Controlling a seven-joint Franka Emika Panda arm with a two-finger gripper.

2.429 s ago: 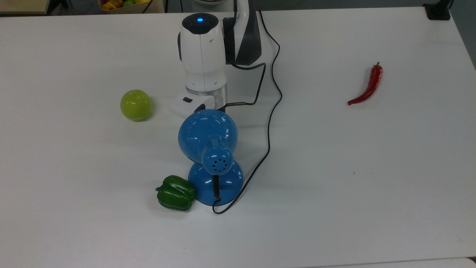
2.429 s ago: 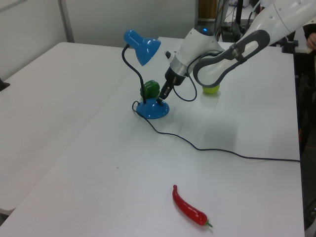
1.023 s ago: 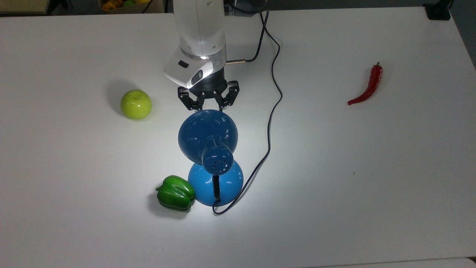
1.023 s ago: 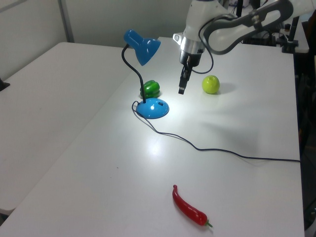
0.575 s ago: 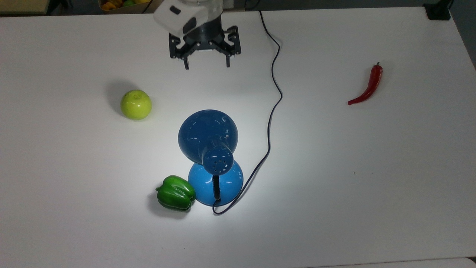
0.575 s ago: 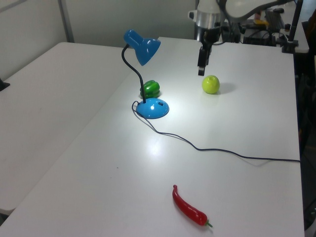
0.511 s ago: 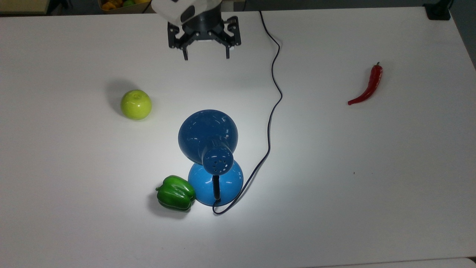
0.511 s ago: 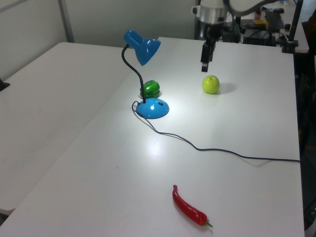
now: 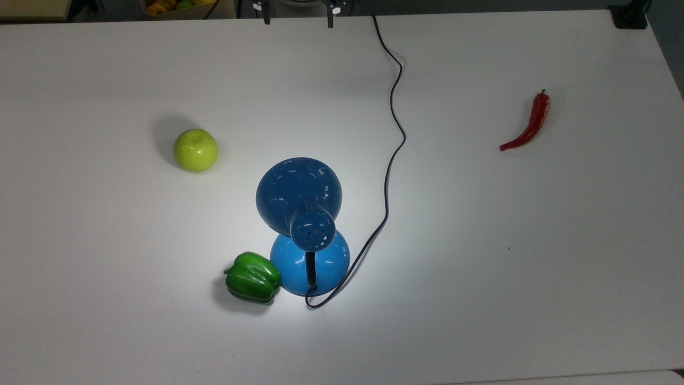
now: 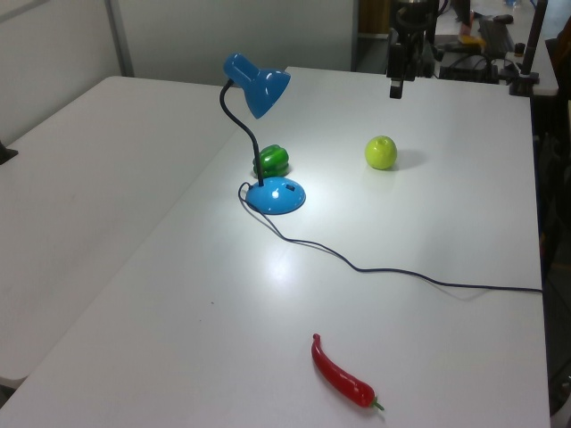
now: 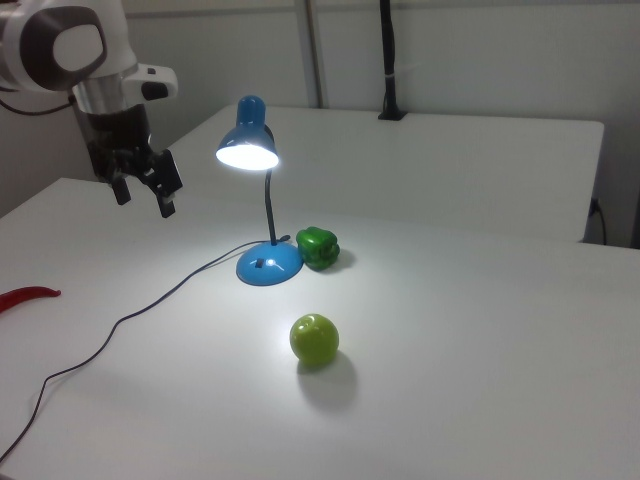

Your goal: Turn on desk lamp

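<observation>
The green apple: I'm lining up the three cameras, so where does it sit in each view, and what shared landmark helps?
Top view: the green apple lies left of centre, up and left of the desk lamp shade.
Left view: it sits right of centre, to the right of the lamp.
Right view: it lies low at centre, in front of the lamp base.
Shared landmark: the green bell pepper beside the lamp base.

A white counter [image 9: 534, 256] carries the desk lamp [image 9: 309, 262] on its round blue base, a green bell pepper [image 9: 252, 277] touching that base, a green apple [image 9: 195, 150], a red chili [image 9: 527, 123] well apart, and the lamp's black cord [image 9: 393, 149]
</observation>
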